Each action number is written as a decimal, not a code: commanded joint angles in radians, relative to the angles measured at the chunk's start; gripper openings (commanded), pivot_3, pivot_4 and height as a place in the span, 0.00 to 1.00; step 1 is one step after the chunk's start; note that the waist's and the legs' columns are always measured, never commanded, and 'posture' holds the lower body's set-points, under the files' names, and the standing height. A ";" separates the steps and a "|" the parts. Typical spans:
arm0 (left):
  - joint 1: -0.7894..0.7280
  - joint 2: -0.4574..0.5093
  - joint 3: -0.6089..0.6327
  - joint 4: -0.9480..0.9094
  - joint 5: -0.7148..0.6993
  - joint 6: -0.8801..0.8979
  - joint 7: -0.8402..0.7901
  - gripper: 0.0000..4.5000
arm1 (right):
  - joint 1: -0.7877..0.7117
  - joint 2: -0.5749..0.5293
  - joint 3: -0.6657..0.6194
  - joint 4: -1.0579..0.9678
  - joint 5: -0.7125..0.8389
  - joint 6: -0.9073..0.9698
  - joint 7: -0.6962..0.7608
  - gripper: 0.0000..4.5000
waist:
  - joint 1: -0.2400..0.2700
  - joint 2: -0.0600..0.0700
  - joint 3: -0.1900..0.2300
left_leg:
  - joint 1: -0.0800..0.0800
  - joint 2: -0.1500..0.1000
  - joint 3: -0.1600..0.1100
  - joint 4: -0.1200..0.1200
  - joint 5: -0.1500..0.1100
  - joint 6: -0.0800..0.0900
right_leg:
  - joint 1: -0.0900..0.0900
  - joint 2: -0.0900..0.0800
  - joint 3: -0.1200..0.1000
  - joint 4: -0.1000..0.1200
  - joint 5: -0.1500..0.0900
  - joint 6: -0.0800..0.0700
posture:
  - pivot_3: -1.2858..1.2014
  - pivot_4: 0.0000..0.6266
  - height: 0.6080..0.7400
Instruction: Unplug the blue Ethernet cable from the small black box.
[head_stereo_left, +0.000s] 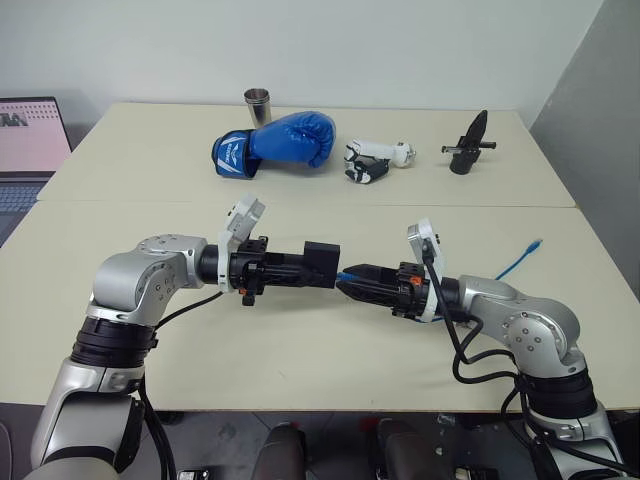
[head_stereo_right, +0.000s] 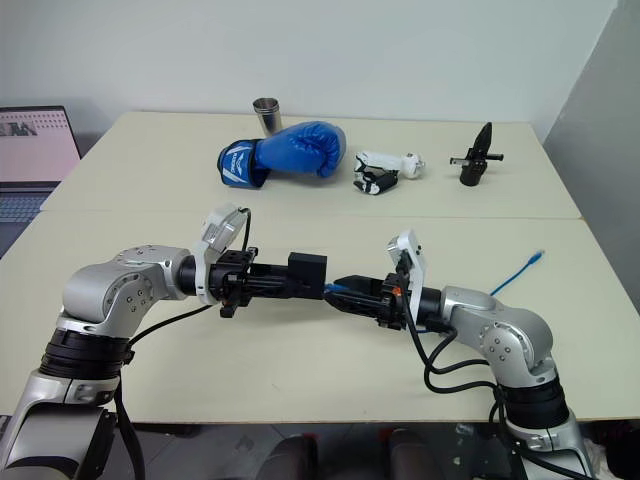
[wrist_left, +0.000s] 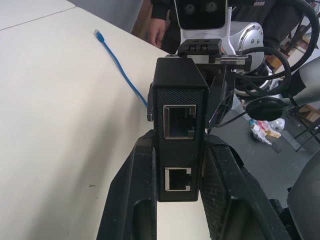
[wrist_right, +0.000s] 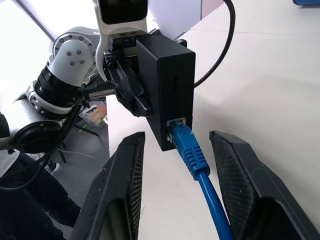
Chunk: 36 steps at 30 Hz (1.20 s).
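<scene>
Head views: the table (head_stereo_left: 300, 370) is lying largely bare across its near half, with open room on every side of the two arms meeting above its middle. Along the far edge a steel cup (head_stereo_left: 257, 106), a blue boxing glove (head_stereo_left: 275, 143), a white and black part (head_stereo_left: 372, 160) and a black pointed clip (head_stereo_left: 470, 143) are sitting well apart from the arms. The left gripper (head_stereo_left: 312, 268) is pointing toward the right arm, clamped on the small black box (head_stereo_left: 322, 264) and holding it above the table. The right gripper (head_stereo_left: 348, 281) is facing it, just beside the box. The blue Ethernet cable (head_stereo_left: 518, 261) is trailing toward the right edge, its free plug resting near that edge.

Left wrist view: the left fingers (wrist_left: 135, 200) are pressing both sides of the box (wrist_left: 179, 125), whose two sockets are facing the camera. The cable (wrist_left: 120, 67) is lying on the table beyond.

Right wrist view: the right fingers (wrist_right: 120, 195) are standing apart on either side of the cable's blue plug (wrist_right: 186, 145), which is sitting in the box's (wrist_right: 165, 85) socket; whether they are touching it I cannot tell.
</scene>
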<state>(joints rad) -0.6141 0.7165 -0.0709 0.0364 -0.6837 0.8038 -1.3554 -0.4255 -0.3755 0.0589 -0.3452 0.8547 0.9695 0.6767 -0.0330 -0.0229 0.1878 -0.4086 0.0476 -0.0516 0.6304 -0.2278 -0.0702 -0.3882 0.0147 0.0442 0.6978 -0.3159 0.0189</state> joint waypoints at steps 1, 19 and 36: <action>-0.019 -0.002 0.023 -0.016 -0.009 -0.008 -0.002 0.18 | -0.007 -0.005 -0.006 -0.026 0.011 -0.014 0.014 0.47 | 0.000 0.000 0.000 | 0.000 0.000 0.000 0.000 0.000 0.000 | 0.000 0.000 0.000 0.000 0.000 0.000 | 0.52 0.24 1.00; -0.015 -0.001 0.019 -0.014 -0.011 -0.004 -0.015 0.18 | -0.012 -0.006 -0.005 -0.023 0.016 -0.015 0.029 0.22 | 0.000 0.000 0.000 | 0.000 0.000 0.000 0.000 0.000 0.000 | 0.000 0.000 0.000 0.000 0.000 0.000 | 0.52 0.24 1.00; -0.010 0.003 0.016 -0.004 -0.007 -0.004 -0.031 0.18 | -0.010 -0.006 -0.006 -0.031 0.022 -0.009 0.028 0.01 | 0.000 0.000 0.000 | 0.000 0.000 0.000 0.000 0.000 0.000 | 0.000 0.000 0.000 0.000 0.000 0.000 | 0.52 0.24 1.00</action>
<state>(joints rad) -0.6140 0.7181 -0.0701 0.0479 -0.6839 0.8039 -1.3823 -0.4255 -0.3863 0.0596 -0.3451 0.8547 0.9691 0.6977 -0.0330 -0.0230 0.1878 -0.4086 0.0476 -0.0516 0.6305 -0.2278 -0.0702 -0.3882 0.0147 0.0442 0.6979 -0.3158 0.0188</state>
